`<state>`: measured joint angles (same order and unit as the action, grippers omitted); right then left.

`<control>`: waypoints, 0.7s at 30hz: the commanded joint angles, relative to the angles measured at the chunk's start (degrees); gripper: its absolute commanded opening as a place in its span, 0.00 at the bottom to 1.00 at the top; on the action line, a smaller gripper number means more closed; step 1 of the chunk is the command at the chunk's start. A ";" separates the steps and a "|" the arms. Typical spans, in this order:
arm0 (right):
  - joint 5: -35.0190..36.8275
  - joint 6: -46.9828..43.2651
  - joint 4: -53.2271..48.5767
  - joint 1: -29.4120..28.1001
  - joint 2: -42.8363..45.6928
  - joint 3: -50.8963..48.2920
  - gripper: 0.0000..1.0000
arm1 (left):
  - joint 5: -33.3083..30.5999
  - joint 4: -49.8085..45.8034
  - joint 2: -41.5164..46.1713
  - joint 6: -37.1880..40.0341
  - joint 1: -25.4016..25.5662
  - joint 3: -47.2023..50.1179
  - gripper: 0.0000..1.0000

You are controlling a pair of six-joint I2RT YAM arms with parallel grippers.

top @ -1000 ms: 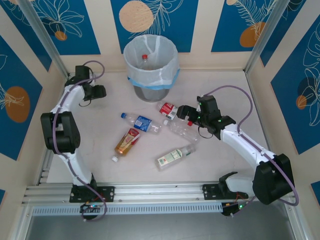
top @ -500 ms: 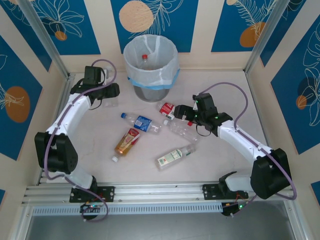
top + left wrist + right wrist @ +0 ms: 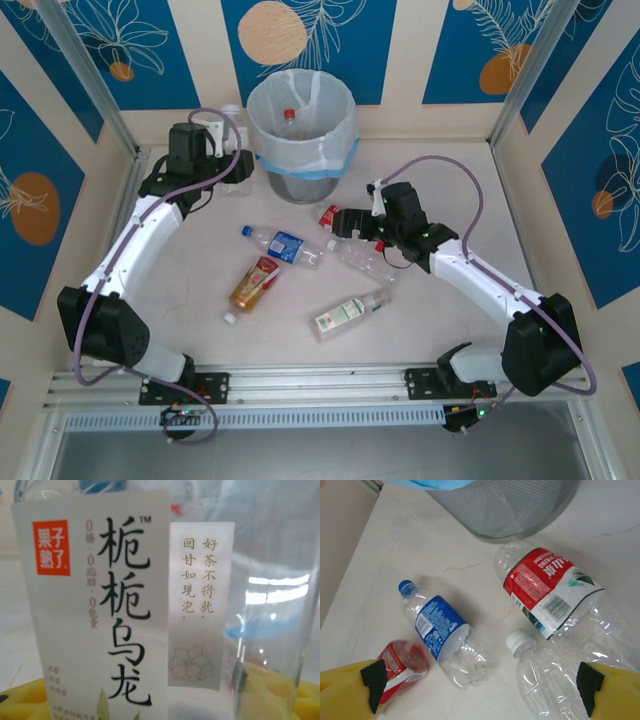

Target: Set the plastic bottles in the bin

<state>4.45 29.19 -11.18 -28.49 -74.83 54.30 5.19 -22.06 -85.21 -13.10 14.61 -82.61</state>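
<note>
Status: bottles to bin.

One clear plastic bottle with a red cap (image 3: 290, 119) lies inside the round grey mesh bin with a white bag liner (image 3: 300, 186), which stands at the far side of the pale table (image 3: 190, 290).

Left end effector (image 3: 236, 167): clamped at a middling width on a clear plastic bottle with a white label in black characters (image 3: 100, 605), with yellow pads (image 3: 270, 692) on either side of its body. The bottle is held up just left of the bin rim, not over the opening. Judged: in transit, drop pending.

Right end effector (image 3: 341, 222): spread wide and holding nothing. It hangs over the clear bottle with a red label (image 3: 540, 582), which lies just in front of the bin. Judged: next pick. No contact visible.

Left on the table, five:
- the red-label one
- a crumpled unlabelled clear bottle with a white cap (image 3: 545, 680), right beside the red-label one
- a blue-label bottle with a blue cap (image 3: 440, 625)
- a gold-and-red-label bottle (image 3: 255, 283)
- a green-and-white-label bottle (image 3: 348, 313), nearest the arm bases

Tally: one in, one carried, five to go. Well under half done.
</note>
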 commanded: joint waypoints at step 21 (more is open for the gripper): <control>7.19 -3.95 -4.45 -1.56 0.49 6.83 0.99 | 10.07 1.78 -18.81 6.68 11.65 -33.18 0.61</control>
<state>9.82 26.28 -13.93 -29.47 -74.91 59.61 13.02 -18.46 -101.34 -8.38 25.52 -111.37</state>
